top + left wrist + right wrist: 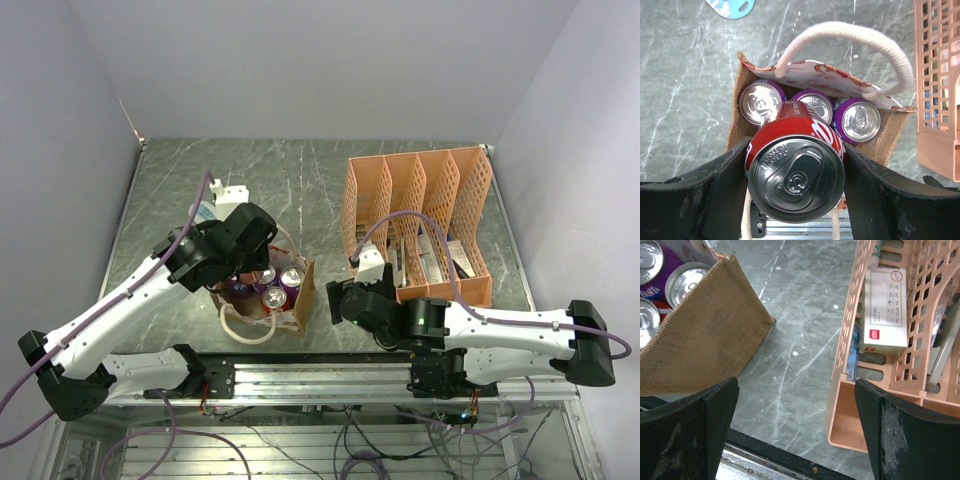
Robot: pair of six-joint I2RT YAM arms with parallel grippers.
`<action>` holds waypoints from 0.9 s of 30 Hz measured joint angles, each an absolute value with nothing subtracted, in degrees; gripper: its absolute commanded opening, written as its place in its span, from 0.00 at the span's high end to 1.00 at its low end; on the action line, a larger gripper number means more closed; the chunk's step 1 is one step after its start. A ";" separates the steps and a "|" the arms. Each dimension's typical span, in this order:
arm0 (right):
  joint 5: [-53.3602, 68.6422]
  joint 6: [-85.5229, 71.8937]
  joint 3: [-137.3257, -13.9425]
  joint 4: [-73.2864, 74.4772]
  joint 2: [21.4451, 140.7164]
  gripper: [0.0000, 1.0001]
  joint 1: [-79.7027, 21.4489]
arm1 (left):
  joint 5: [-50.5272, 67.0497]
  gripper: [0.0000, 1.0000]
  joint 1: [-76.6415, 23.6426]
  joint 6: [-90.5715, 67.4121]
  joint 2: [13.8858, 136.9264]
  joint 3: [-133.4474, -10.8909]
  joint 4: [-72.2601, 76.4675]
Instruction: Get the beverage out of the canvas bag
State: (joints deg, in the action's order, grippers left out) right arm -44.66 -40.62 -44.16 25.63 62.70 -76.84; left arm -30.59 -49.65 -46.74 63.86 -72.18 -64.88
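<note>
The canvas bag (300,300) stands open near the table's front edge, tan with cream handles (850,32). My left gripper (796,192) is shut on a red beverage can (796,172), gripped on its sides and held upright over the bag. Three purple cans (859,120) stand in the bag (890,137) below it. In the top view the left gripper (243,272) sits over the bag's left side. My right gripper (795,415) is open and empty, low over the table just right of the bag (705,335); it also shows in the top view (340,300).
An orange plastic file rack (420,220) with boxes and papers stands right of the bag, close to the right gripper (900,340). A small blue-and-white item (730,7) lies behind the bag. A metal rail (320,375) runs along the table's front edge.
</note>
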 measured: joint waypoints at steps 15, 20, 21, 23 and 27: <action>-44.84 -36.51 -27.73 17.54 52.25 0.00 -76.82 | -40.56 0.93 -49.65 -43.55 63.40 -87.70 -73.25; -42.83 -34.28 -24.95 13.30 52.01 0.00 -76.84 | -45.89 0.93 -49.01 -42.26 63.33 -89.73 -75.70; -42.74 -33.98 -24.95 12.80 52.18 0.00 -76.84 | -46.63 0.93 -48.53 -41.82 63.40 -89.73 -76.20; -42.22 -33.52 -24.95 11.38 52.62 0.01 -76.84 | -47.66 0.93 -47.35 -40.86 63.51 -89.73 -76.60; -41.32 -32.67 -24.93 9.67 52.97 0.01 -76.86 | -48.03 0.93 -41.67 -37.52 63.13 -88.60 -74.59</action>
